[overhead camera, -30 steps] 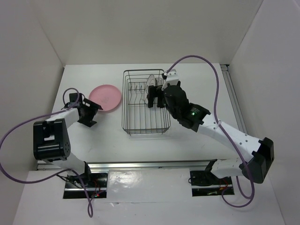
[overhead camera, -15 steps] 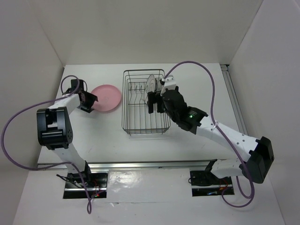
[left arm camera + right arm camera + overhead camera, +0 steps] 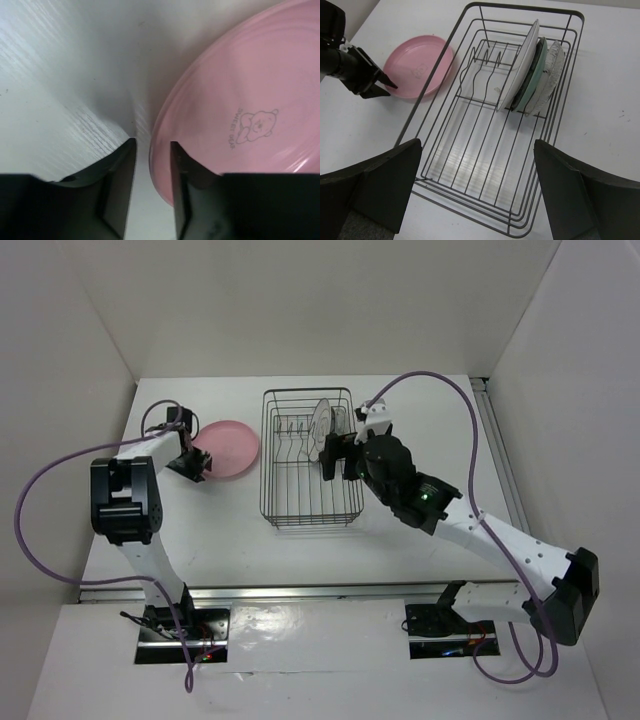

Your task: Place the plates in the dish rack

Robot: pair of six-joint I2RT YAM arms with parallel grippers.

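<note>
Pink plate point(image 3: 228, 448) rim sits between the narrow, unclamped jaws of the left hand point(image 3: 152, 149): squeeze firmly before tilting it up.

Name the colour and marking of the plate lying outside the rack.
Pink plate, small bear print at its centre; clearest in the left wrist view.

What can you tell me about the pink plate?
The pink plate is round, glossy, ceramic-looking, with faint concentric rings and a small printed bear with lettering. It lies flat, face up, on the white table, left of the dish rack and outside it. The left tool straddles its rim, not yet clamped.
</note>
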